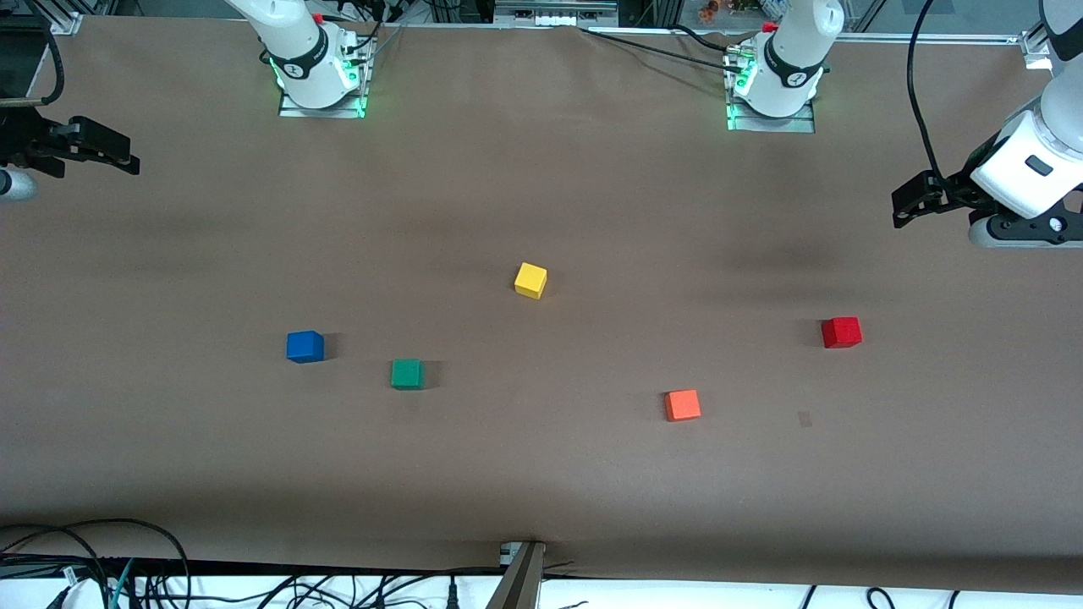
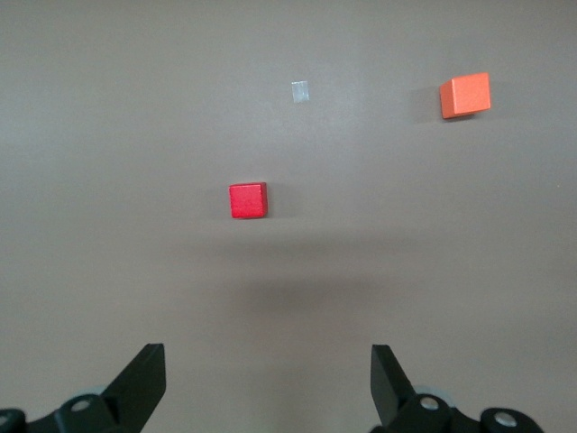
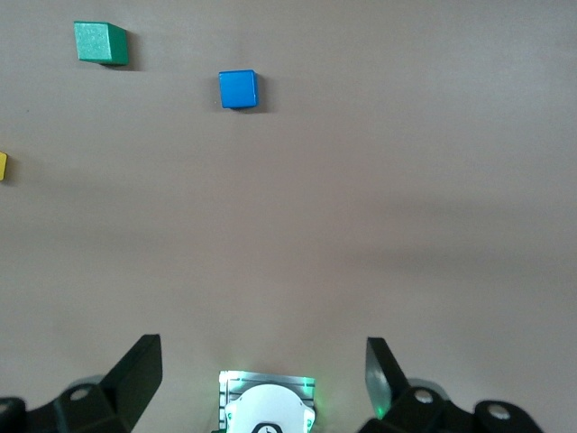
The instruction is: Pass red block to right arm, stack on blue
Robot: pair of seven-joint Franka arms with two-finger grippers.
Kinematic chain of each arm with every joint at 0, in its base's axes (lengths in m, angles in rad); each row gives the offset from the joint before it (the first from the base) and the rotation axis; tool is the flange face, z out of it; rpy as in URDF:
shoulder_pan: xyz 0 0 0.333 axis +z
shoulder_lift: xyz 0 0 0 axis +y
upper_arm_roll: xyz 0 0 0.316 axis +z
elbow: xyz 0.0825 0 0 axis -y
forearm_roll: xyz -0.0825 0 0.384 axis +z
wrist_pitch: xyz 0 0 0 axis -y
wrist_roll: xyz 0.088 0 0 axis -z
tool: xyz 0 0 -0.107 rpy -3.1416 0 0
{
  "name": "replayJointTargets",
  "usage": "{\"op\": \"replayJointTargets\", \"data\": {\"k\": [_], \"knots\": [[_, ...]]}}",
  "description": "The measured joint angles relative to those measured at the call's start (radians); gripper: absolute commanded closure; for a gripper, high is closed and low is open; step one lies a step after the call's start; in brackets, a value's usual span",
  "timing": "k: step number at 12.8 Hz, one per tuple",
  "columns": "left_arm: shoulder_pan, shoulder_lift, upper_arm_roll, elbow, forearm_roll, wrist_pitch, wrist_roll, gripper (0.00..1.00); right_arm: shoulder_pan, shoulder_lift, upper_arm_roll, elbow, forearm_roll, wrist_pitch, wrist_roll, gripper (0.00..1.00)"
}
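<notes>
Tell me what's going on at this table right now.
Nothing is being handled yet. The red block sits on the table toward the left arm's end, the blue block toward the right arm's end. The left gripper hangs open above the table near the red block, holding nothing. The right gripper waits open at its own end, also empty.

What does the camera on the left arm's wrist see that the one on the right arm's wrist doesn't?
Only the left wrist view shows the small bright-red wooden cube, the lighter orange cube and a small pale scrap on the table.

Only the right wrist view shows the deep-blue cube, the green cube, an edge of the yellow cube and a green-lit arm base.

Both show the brown table and their own open tool: the left tool, the right tool.
</notes>
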Motion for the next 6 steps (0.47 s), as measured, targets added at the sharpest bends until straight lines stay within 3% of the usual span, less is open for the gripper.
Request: {"op": "replayJointTargets", "data": {"k": [6], "knots": [[0.001, 0.002, 0.003, 0.000, -0.039, 0.000, 0.000, 0.00, 0.000, 0.000, 0.000, 0.000, 0.000, 0.000, 0.000, 0.00]]}}
